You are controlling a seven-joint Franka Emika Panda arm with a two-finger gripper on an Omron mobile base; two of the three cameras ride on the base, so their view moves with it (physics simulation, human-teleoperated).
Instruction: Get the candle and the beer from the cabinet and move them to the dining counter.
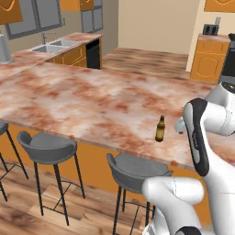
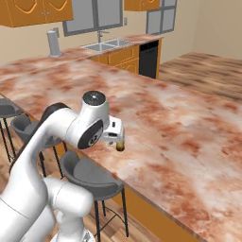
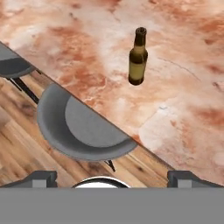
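Grey stool tucked under near edge at left, beer upright on marbled tabletop just inside that edge, fingers spread wide and empty, held back from bottle, no contact.

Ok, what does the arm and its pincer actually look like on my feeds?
The arm is glossy white with rounded, bulbous links and dark grey to black bands at the joints, plus a grey round cap on one joint. No cables show, but small markings do. The pincer has two small dark, blocky fingertips set wide apart.
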